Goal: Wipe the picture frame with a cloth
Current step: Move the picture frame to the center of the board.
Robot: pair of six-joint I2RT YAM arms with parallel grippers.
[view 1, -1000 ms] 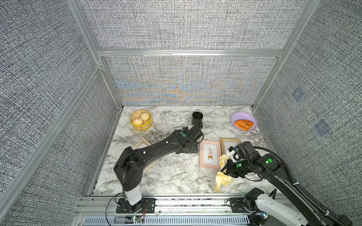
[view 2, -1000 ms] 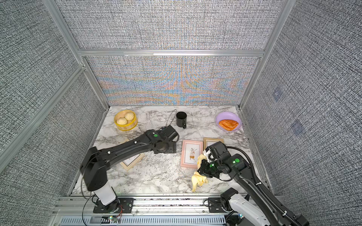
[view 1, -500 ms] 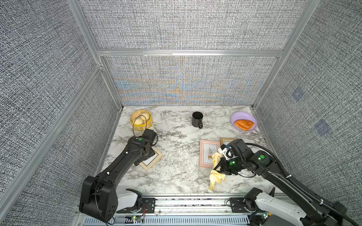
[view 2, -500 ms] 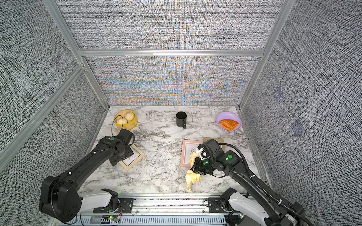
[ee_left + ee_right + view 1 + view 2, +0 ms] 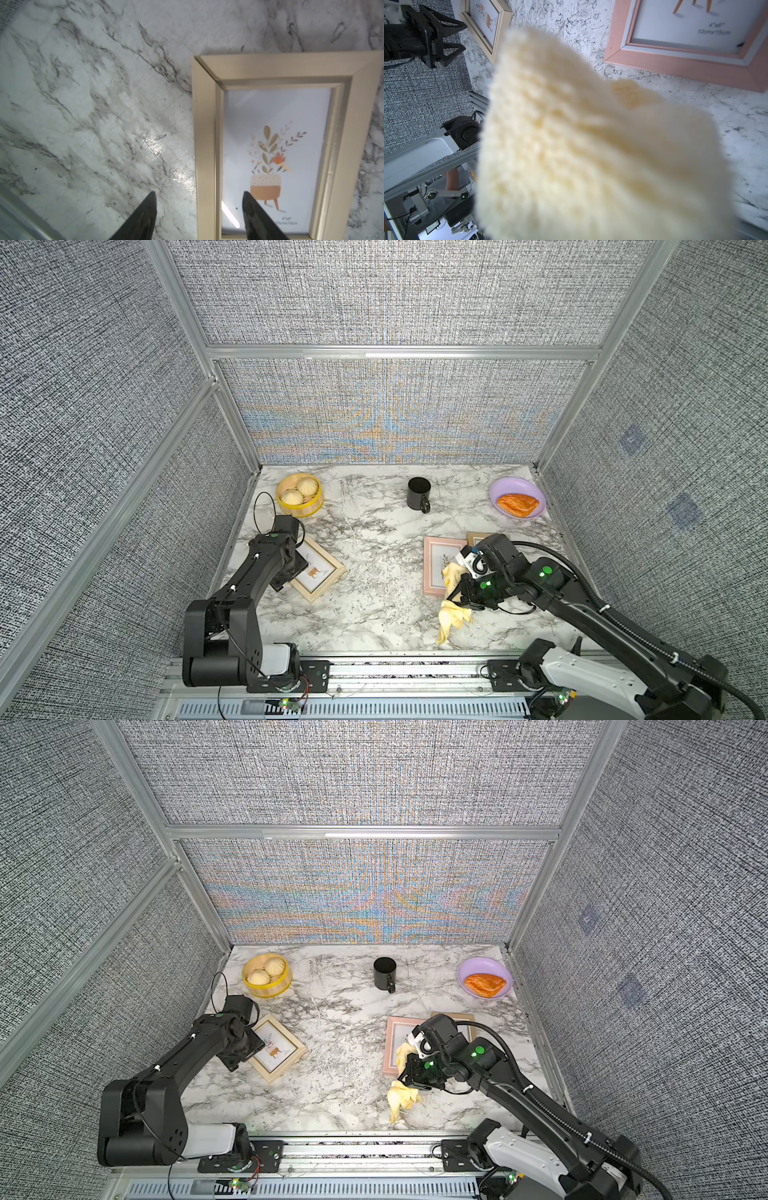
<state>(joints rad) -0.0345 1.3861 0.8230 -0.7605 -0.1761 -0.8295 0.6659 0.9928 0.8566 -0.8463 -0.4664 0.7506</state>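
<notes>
Pulled back from the middle of the marble surface (image 5: 374,539) over the past second, the left arm now sits above the light wooden picture frame (image 5: 318,572) on the left side, while the right arm has edged leftward. The left gripper (image 5: 198,194) has its jaws apart and straddles one long rail of that frame, one finger over bare marble and the other over the glass, neither seen touching the rail. The right gripper (image 5: 461,593) is clamped on the pale yellow cloth (image 5: 453,616), which is bunched at the jaws; its upper folds lie over the near right corner of the pink picture frame (image 5: 430,568) and the rest droops toward the front edge. A tan frame (image 5: 478,537) lies partly hidden behind the right arm. At the back stand a bamboo steamer (image 5: 291,506) of buns, a black mug (image 5: 419,493) and a purple plate (image 5: 503,485) with an orange pastry (image 5: 517,504).
</notes>
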